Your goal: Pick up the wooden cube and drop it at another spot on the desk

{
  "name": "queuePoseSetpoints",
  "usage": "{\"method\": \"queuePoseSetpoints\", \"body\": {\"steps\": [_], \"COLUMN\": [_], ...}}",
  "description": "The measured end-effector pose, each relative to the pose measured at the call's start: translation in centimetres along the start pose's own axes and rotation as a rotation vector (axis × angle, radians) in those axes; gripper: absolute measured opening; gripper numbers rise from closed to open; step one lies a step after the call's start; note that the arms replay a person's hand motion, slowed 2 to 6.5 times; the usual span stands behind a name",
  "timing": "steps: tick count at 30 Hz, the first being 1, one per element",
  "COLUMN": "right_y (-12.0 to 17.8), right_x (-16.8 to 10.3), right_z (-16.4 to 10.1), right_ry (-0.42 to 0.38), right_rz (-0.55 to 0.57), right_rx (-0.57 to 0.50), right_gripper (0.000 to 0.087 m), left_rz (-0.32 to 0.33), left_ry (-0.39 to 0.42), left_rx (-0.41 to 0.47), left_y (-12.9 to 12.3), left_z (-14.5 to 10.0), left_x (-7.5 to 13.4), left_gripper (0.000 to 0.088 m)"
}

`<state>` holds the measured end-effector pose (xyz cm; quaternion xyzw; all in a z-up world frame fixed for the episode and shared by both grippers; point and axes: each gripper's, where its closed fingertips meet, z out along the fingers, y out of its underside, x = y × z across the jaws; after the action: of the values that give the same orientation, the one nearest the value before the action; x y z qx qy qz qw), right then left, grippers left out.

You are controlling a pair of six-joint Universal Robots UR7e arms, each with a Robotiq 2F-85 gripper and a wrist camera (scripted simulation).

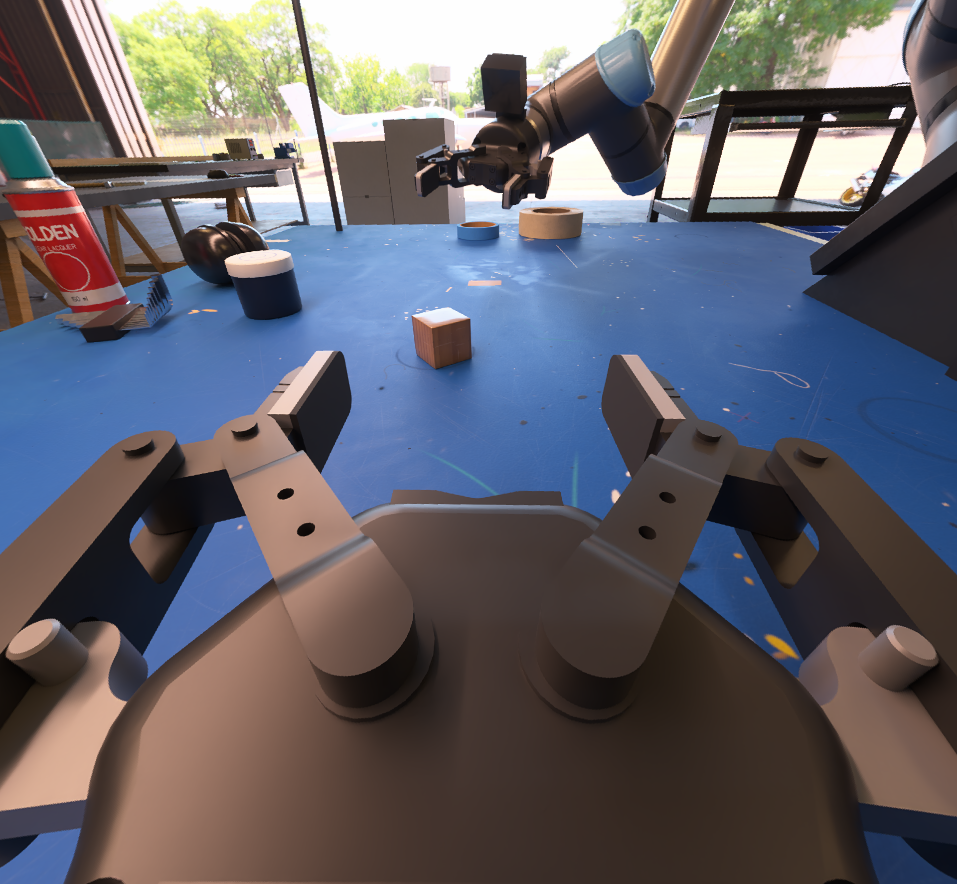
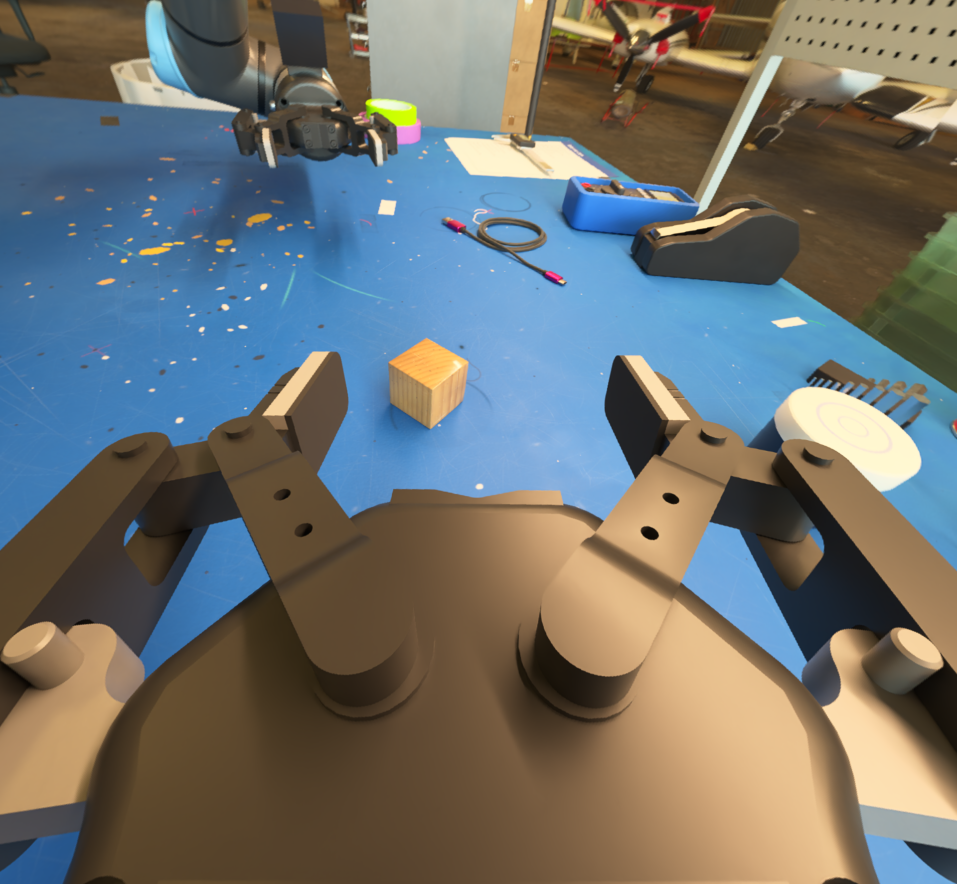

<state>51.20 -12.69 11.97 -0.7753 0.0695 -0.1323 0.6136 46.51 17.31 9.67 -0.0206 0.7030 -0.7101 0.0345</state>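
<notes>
The wooden cube stands on the blue desk, between the two arms. My left gripper is open and empty; the cube lies a little ahead of its fingertips, slightly left of centre. My right gripper is open and empty too; the cube sits just beyond the fingertips, between them, left of centre. Each gripper also shows in the other's view, hovering over the desk with fingers spread: the right one in the left wrist view, the left one in the right wrist view.
In the left wrist view: a red spray can, a dark jar with a white lid, a black round object, a blue tape roll, a tan tape roll. In the right wrist view: a cable, a tape dispenser, a blue box, green and pink tape rolls, paper.
</notes>
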Motion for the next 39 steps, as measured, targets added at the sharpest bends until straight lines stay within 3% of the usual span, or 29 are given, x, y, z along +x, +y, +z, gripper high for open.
{"method": "queuePoseSetpoints", "body": {"steps": [11,27,39], "right_y": [-1.1,1.5,4.6], "right_x": [-1.8,-3.6,-3.5], "right_z": [3.1,8.1,9.6], "right_ry": [-0.138,-0.403,-0.559], "right_rz": [-0.136,-0.392,-0.493], "right_rx": [-0.268,-0.786,-0.997], "right_gripper": [0.0854,0.0854,0.0854], "left_rz": [0.001,-0.003,0.003], "left_ry": [-0.006,-0.007,-0.008], "left_rx": [0.001,0.009,0.008], "left_y": [0.0,-0.1,-0.1], "left_z": [0.0,-0.1,-0.1], "left_x": [0.0,-0.1,0.0], "left_gripper": [0.0846,0.0844,0.0848]}}
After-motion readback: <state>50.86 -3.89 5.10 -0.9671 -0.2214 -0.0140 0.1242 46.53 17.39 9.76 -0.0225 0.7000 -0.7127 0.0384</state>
